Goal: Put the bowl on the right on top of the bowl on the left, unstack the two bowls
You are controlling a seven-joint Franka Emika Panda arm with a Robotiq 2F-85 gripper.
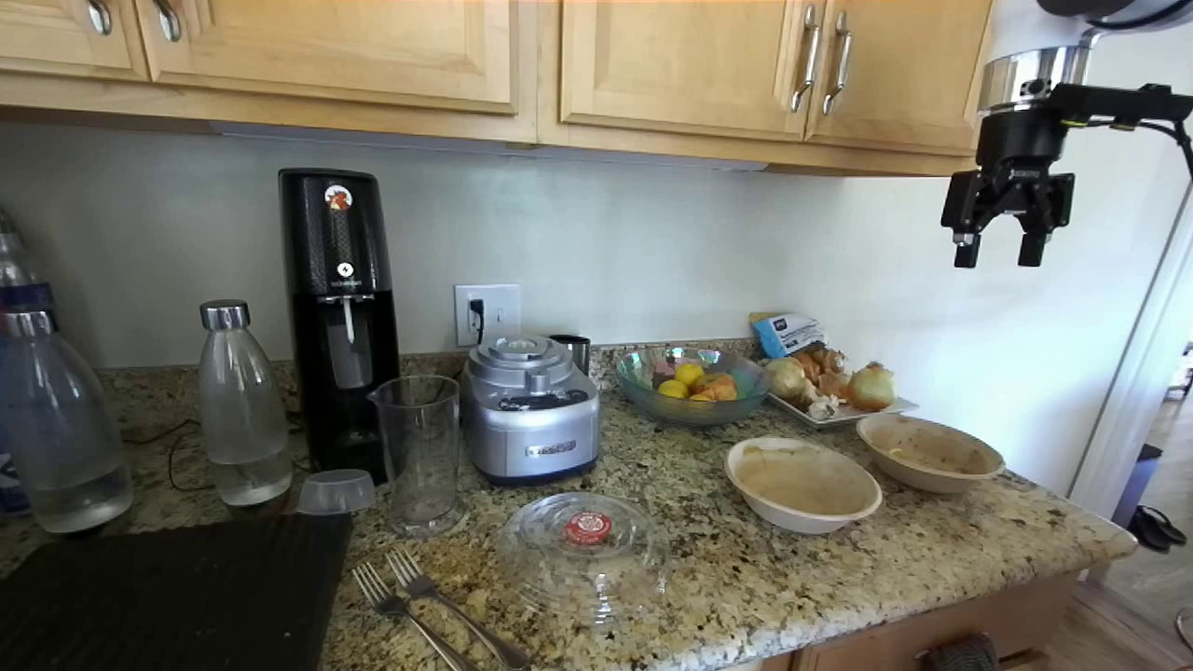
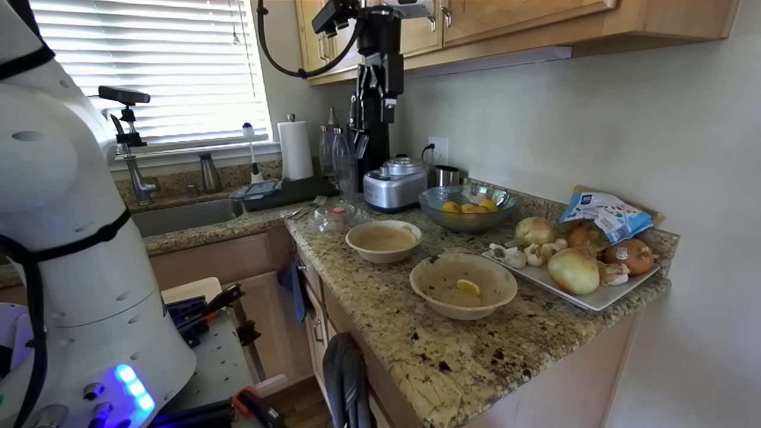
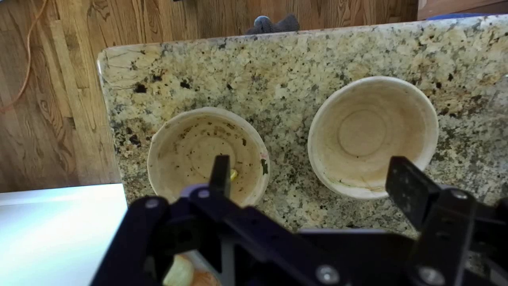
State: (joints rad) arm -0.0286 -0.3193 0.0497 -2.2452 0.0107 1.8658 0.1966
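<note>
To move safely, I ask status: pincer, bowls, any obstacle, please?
Pincer open, empty. One bowl beside the other bowl, unstacked. Lemon slice inside the latter, may hinder stacking.

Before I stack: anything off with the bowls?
Yes, both look unwashed. The bowl nearer the onions holds a lemon wedge and dark specks, odd if it's about to be stacked; the farther bowl has greenish strands by its rim. Neither bowl is tipped.

1 gripper (image 1: pixel 999 253). Lower than it: 2 tan bowls (image 3: pixel 362 131), 1 w/ 1 lemon wedge (image 2: pixel 468 288); nr those, 1 wht plate (image 2: pixel 540 276), 1 blue-wht bag (image 2: pixel 609 217), 1 lg glass bowl (image 2: pixel 467 222). Well away from gripper: 2 forks (image 1: pixel 421 587), 1 red label (image 1: pixel 588 528), 1 jug (image 1: pixel 419 457), 1 food processor (image 1: pixel 533 424), 1 tall blk machine (image 1: pixel 331 252), 2 silver-capped bottles (image 1: pixel 244 419).
</note>
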